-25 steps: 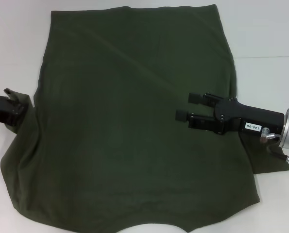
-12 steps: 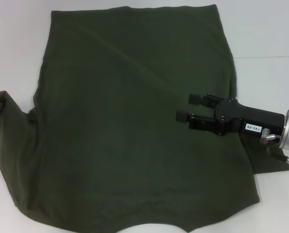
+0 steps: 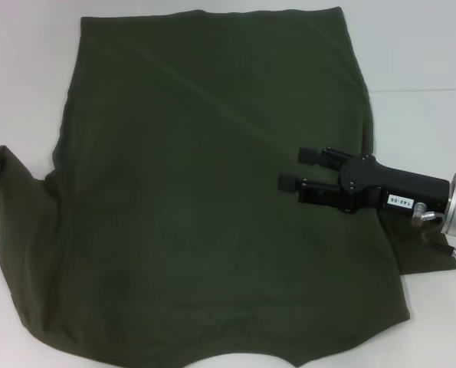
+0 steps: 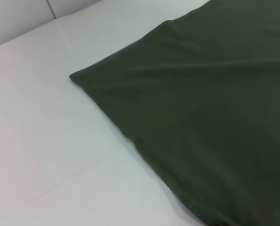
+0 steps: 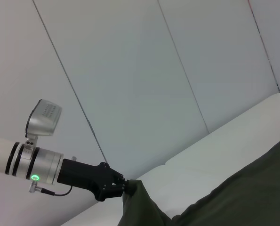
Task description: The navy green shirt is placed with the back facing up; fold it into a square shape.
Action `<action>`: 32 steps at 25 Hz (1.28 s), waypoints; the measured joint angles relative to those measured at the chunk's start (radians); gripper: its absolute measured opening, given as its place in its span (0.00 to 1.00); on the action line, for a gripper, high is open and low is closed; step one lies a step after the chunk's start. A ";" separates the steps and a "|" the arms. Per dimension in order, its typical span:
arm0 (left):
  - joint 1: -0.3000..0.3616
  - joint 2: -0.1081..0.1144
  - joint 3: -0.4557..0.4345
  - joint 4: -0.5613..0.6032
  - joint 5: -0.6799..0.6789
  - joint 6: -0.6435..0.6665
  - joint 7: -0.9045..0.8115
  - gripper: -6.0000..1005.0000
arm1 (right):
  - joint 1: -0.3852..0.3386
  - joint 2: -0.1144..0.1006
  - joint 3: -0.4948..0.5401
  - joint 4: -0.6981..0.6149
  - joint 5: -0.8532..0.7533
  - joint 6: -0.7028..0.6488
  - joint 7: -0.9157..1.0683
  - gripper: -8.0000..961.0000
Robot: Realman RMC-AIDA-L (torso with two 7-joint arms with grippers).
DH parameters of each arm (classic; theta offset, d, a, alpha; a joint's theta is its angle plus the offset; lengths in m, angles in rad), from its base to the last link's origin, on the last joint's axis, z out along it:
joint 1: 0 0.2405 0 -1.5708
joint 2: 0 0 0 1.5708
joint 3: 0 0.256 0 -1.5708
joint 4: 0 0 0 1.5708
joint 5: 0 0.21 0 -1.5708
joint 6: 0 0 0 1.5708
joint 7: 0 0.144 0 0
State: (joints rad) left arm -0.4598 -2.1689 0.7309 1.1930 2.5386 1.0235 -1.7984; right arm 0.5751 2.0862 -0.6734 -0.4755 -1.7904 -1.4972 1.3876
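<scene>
Two arms in view. My right gripper (image 3: 298, 169) reaches in level from the right, fingers parted and holding nothing, poised over the navy green shirt (image 3: 212, 192), which lies spread plain side up on the white table (image 3: 427, 54). My left gripper (image 5: 121, 187), at the far left edge, is clamped on the shirt's left sleeve, lifting it into a peak.

A white table (image 3: 419, 61) carries a single item: the navy green shirt (image 3: 212, 199), spread plain side up across most of its surface. The hem lies at the far edge, one sleeve fans out flat on the right, and a thin seam line crosses the tabletop beside it.
</scene>
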 joint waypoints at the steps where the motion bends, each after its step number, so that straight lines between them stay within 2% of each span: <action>1: 0.000 0.000 0.001 0.005 0.000 0.018 -0.005 0.06 | 0.000 0.000 0.000 0.000 0.000 0.000 0.000 0.95; 9: -0.015 0.001 0.002 0.071 -0.034 0.206 -0.100 0.06 | -0.001 0.000 0.000 0.000 0.000 0.000 0.000 0.95; 14: -0.034 0.000 0.007 0.058 -0.077 0.266 -0.145 0.07 | -0.004 0.000 0.000 0.000 0.000 0.000 0.000 0.95; 21: -0.037 -0.003 0.089 -0.030 -0.190 0.253 -0.173 0.08 | -0.009 0.000 0.000 0.007 0.000 0.000 -0.010 0.95; 30: -0.030 -0.005 0.135 -0.114 -0.339 0.222 -0.147 0.10 | -0.009 0.000 0.000 0.008 0.000 0.000 -0.013 0.95; 32: -0.028 -0.006 0.136 -0.120 -0.355 0.216 -0.141 0.19 | -0.009 0.000 0.000 0.008 0.000 0.000 -0.013 0.95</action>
State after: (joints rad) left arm -0.4882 -2.1746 0.8673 1.0726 2.1832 1.2394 -1.9390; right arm 0.5660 2.0862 -0.6734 -0.4678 -1.7901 -1.4976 1.3748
